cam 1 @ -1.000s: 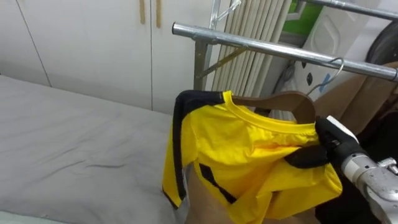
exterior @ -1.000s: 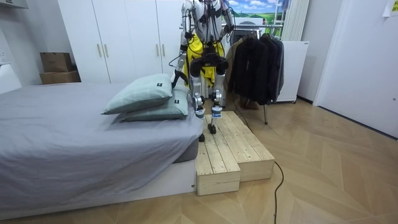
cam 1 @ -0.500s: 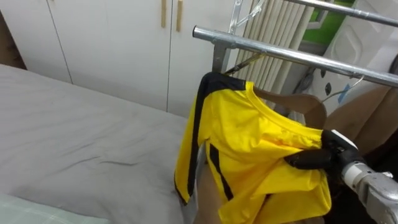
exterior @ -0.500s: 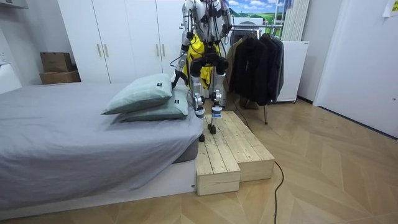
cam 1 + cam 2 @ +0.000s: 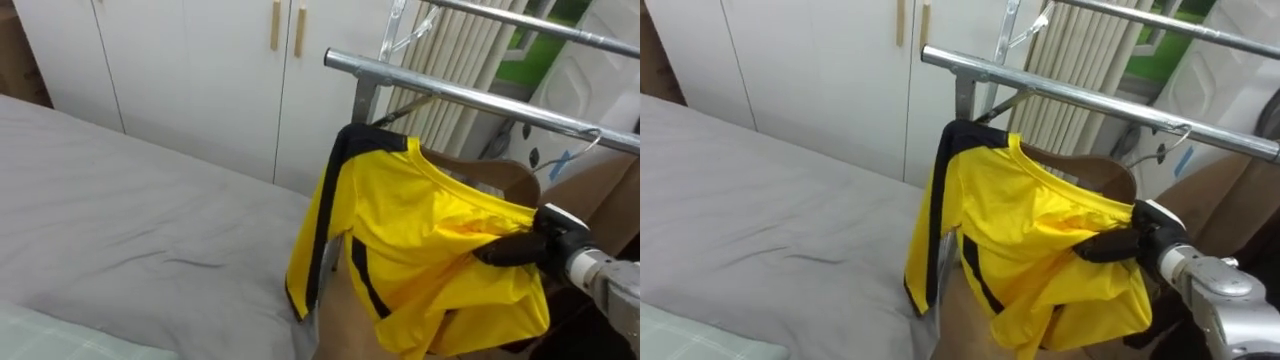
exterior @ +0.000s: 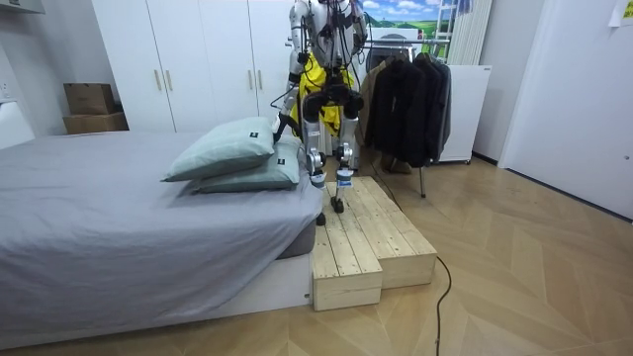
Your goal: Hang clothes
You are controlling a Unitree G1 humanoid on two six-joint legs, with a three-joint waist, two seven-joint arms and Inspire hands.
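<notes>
Yellow shirt (image 5: 420, 240) was draped on a wooden hanger (image 5: 500, 175). The right hand (image 5: 545, 245) was clamped on the shirt's shoulder and, it seemed, the hanger arm beneath, a grip that bound cloth and hanger into one load. The load was held high, just under the metal rail (image 5: 470, 97), probably so the hook (image 5: 590, 140) could go over the bar. Whether the hook already sat on the rail could not be told. The shirt's hem hung clear of the bed (image 5: 120, 220).
</notes>
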